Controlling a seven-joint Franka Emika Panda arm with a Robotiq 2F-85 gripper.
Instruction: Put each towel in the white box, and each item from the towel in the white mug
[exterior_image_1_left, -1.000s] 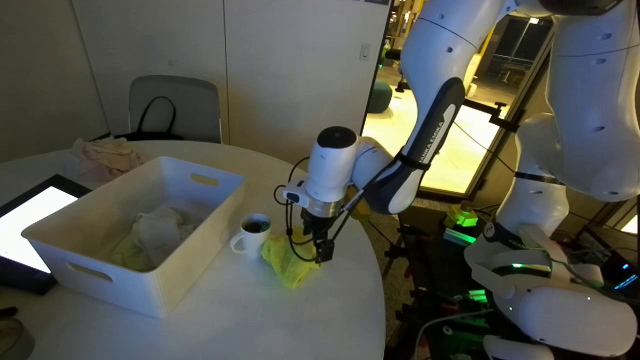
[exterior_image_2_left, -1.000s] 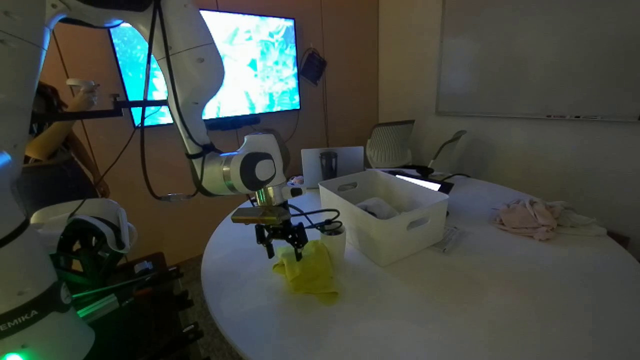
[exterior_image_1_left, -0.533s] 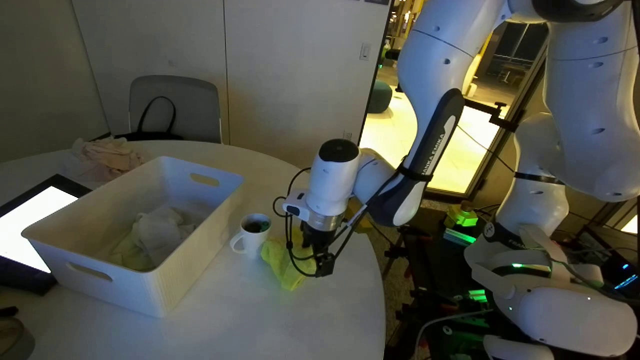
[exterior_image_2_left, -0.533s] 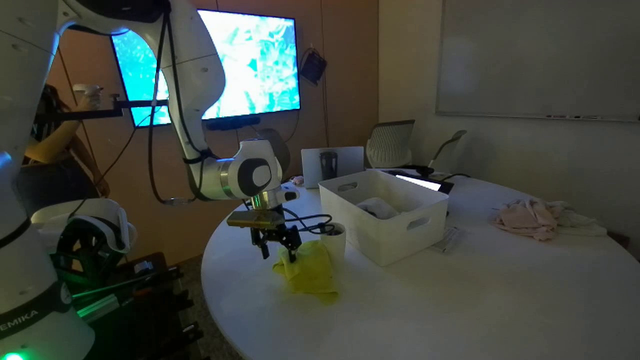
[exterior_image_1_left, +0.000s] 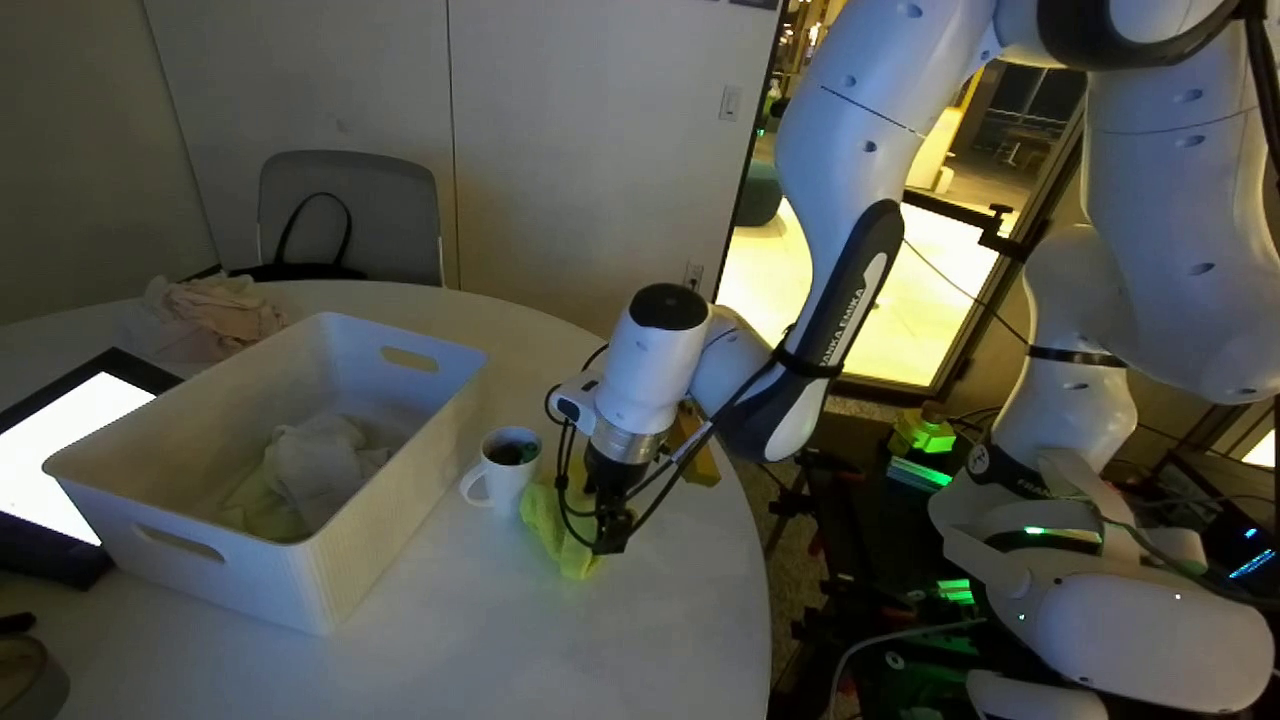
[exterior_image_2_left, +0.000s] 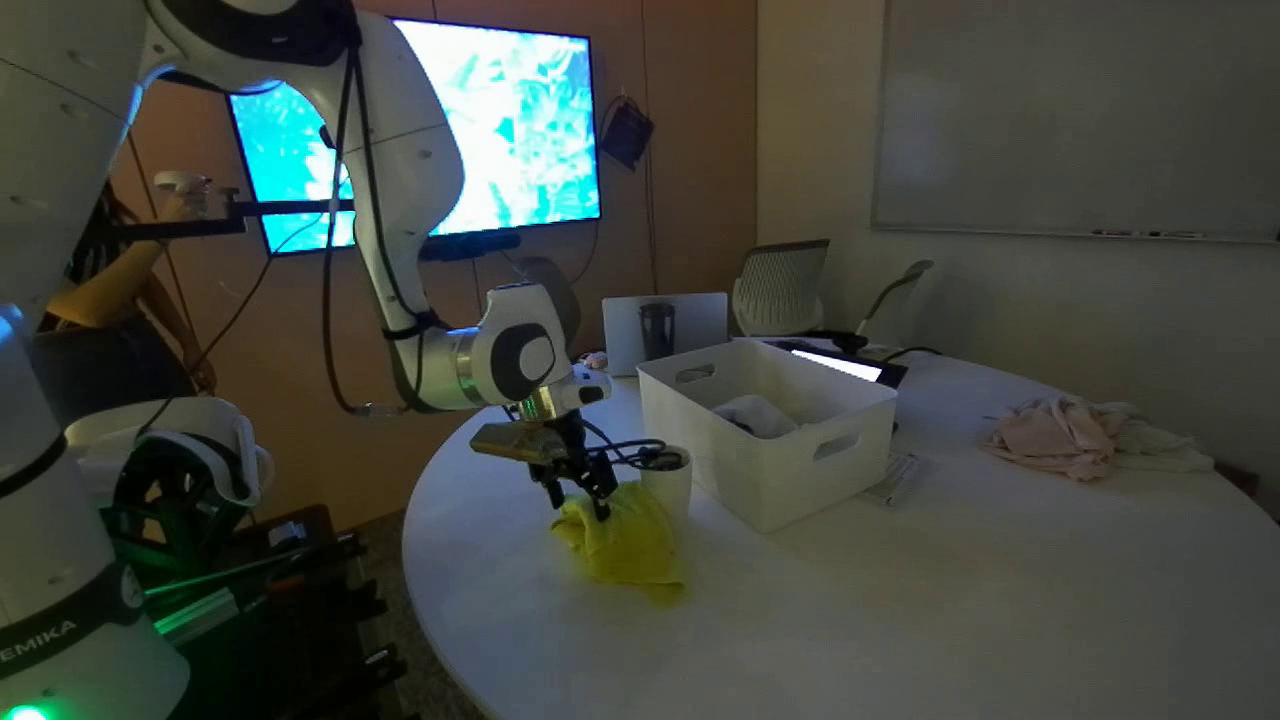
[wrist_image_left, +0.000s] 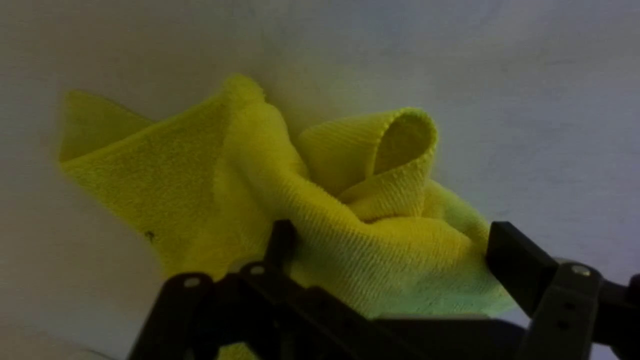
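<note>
- At left in an exterior view, the box stands on the table, unchanged over the last second. Inside it you see rumpled cloth, part whitish, part yellow-green; one towel or more, you cannot tell. That share of the task appears done.
- Just beside the box, the mug stands upright, likewise unmoved. Its contents look dark with a green patch, too small for you to name; perhaps an item already delivered.
- Right of the mug, the towel lies in folds on the table, outside the box. Over the same second it seems nudged slightly; whether it touches the mug, you cannot tell.
- Farther right, your gripper has come down and tipped over the towel; this is the principal change. In the wrist view its fingers stand spread, one on either side of a raised fold, pinching nothing. Whether their tips press on the towel, you cannot tell.
- For the task, the change suggests that you are lining up a grasp on the towel. Next, a pinch across the fold seems called for; the soft weave may slip, and lifting this near the mug could knock it.
</note>
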